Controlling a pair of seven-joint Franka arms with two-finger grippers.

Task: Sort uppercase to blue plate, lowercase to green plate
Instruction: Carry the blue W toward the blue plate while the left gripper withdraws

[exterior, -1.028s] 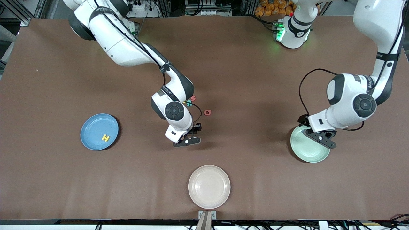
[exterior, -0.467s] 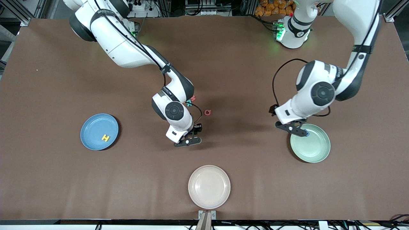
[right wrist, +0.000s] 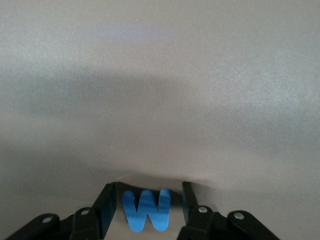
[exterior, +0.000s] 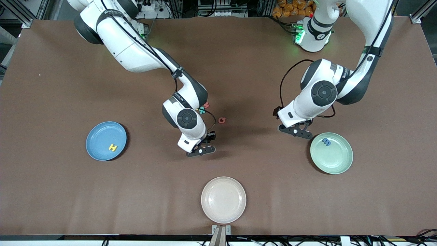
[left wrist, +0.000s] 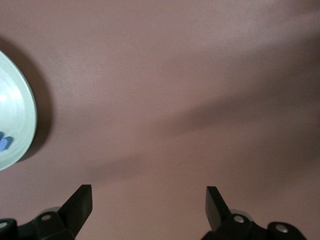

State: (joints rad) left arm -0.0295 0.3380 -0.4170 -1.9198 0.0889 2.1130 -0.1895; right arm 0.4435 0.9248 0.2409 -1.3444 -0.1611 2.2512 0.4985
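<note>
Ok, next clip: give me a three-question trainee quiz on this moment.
1. True or false: the yellow H lies on the blue plate.
2. Which gripper is over the blue W? A) left gripper B) right gripper
3. Fill in: the small blue letter lies on the ____ plate.

Key: 1 true; 2 B, part open over it while the left one is open and empty; 3 green.
</note>
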